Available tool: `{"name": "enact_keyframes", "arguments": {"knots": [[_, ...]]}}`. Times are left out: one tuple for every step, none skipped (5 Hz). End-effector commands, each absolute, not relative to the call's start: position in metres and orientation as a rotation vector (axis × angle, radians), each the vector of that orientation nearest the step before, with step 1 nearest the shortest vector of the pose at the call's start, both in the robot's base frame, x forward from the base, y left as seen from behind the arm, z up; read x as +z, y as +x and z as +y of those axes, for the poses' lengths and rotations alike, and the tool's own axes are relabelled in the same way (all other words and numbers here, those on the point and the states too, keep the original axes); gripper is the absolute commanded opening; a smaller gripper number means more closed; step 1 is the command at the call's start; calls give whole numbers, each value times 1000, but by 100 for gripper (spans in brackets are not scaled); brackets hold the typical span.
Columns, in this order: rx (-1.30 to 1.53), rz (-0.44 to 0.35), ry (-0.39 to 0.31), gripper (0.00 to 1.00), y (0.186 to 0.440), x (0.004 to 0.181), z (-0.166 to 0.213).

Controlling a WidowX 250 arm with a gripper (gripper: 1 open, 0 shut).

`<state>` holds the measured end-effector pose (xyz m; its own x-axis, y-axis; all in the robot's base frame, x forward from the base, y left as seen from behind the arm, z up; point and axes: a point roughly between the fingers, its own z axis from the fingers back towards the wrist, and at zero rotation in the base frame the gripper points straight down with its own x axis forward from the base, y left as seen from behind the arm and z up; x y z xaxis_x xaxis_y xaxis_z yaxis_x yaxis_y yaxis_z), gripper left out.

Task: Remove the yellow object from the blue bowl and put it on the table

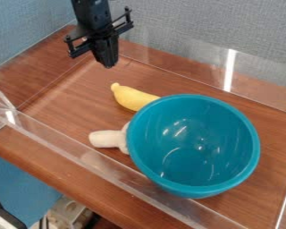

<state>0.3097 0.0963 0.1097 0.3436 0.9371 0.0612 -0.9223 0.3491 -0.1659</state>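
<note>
1 smooth yellow banana (pixel 135 97), plain and curved

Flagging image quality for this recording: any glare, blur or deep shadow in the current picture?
Camera view: small bright glints inside the bowl; a pale streak on the clear wall at the back; the gripper is so dark that its parts merge; the banana looks soft-edged, fine detail lost at this small size.

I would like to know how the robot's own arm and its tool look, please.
The part of the arm in view is black or very dark. The tool is also dark, with angular, thin linkages spreading to both sides. No markings can be made out at this size.
</note>
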Motion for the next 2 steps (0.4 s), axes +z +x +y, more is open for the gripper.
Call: {"name": "enact_keyframes", "arguments": {"knots": [[1205, -227, -105, 0, 311, 114, 108], [1186, -237, -92, 0, 314, 108, 107]]}}
